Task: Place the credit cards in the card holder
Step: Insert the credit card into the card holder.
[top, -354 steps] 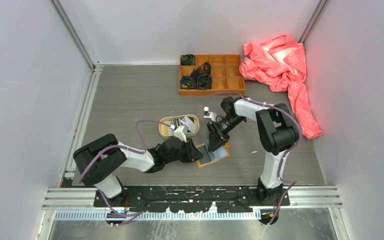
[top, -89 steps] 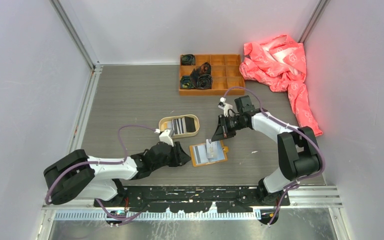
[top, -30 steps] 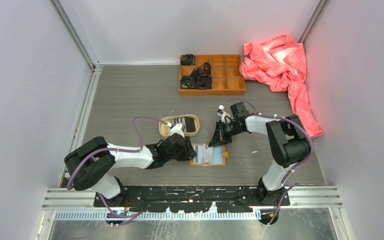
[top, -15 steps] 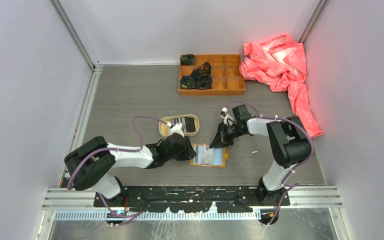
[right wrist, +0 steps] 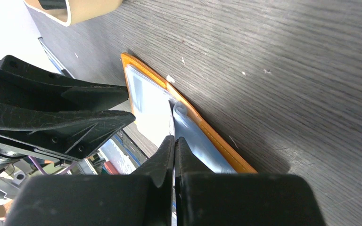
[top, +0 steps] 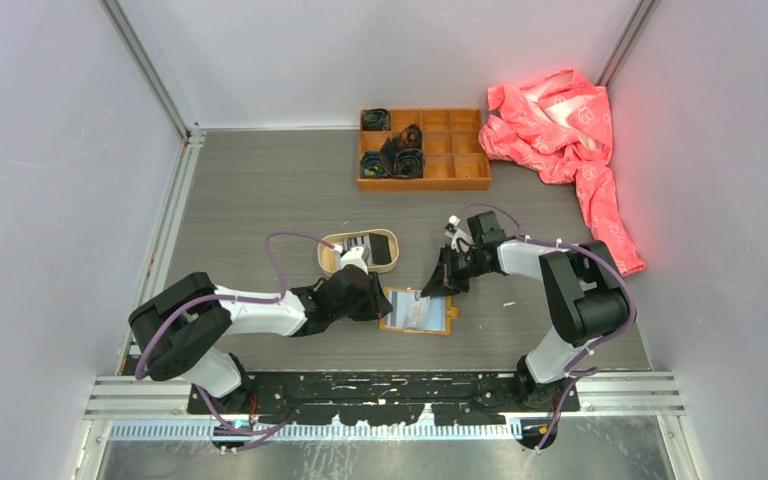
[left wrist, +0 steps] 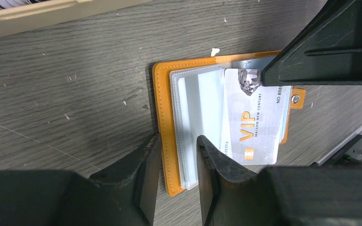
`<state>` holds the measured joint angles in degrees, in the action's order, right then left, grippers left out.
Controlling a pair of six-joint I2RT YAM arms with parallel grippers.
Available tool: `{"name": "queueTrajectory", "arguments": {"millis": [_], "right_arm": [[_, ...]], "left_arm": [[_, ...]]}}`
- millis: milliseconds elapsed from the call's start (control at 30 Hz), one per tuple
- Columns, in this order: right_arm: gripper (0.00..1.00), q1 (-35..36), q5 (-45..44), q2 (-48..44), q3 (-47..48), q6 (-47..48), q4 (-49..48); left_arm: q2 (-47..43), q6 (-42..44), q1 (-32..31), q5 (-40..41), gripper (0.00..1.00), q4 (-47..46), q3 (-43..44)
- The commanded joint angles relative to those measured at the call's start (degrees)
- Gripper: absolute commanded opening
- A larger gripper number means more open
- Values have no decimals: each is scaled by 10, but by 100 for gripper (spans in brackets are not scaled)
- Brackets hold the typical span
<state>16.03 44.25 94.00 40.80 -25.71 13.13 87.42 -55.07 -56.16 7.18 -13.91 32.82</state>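
The mustard-orange card holder (top: 444,318) lies open on the table, its clear sleeves up. My right gripper (top: 430,287) is shut on the top corner of a grey VIP credit card (left wrist: 254,127), which lies slanted over the holder's sleeves. In the right wrist view the jaws (right wrist: 174,141) are closed on the thin card above the holder's orange edge (right wrist: 202,127). My left gripper (left wrist: 178,155) has its jaws a little apart, straddling the holder's left edge (left wrist: 162,117) low over the table. More striped cards (top: 358,243) lie in the tan tray.
The oval tan tray (top: 326,258) sits just behind the left gripper. An orange compartment box (top: 423,148) with dark rolled items stands at the back. A pink cloth (top: 560,125) lies at the back right. The two grippers are close together over the holder.
Three seconds ago the left gripper was just left of the holder; it now sits at its left edge. In the last second the right gripper shifted slightly right with the card.
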Motion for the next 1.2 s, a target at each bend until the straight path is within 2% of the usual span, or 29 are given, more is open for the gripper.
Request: {"name": "queueTrajectory", "arguments": {"millis": [0,467,633,833,967,1167], "right_arm": [[1,8,-17,8,3,-3,-25],[2,27,0,47,15,-18,-78],[4,28,2,50,20,-14,-73],[6,28,2,60,27,-10,-63],[7,28,0,59,28,-8,-60],[7,27,-1,64,30,-5,-55]], "left_arm": [[20,11,2,-10,35,11,-2],[26,8,2,-21,36,-1,-1],[-41,28,2,15,43,57,-2],[-104,63,-31,43,44,134,49],[-85,73,-76,62,44,146,94],[14,93,-134,47,36,111,179]]}}
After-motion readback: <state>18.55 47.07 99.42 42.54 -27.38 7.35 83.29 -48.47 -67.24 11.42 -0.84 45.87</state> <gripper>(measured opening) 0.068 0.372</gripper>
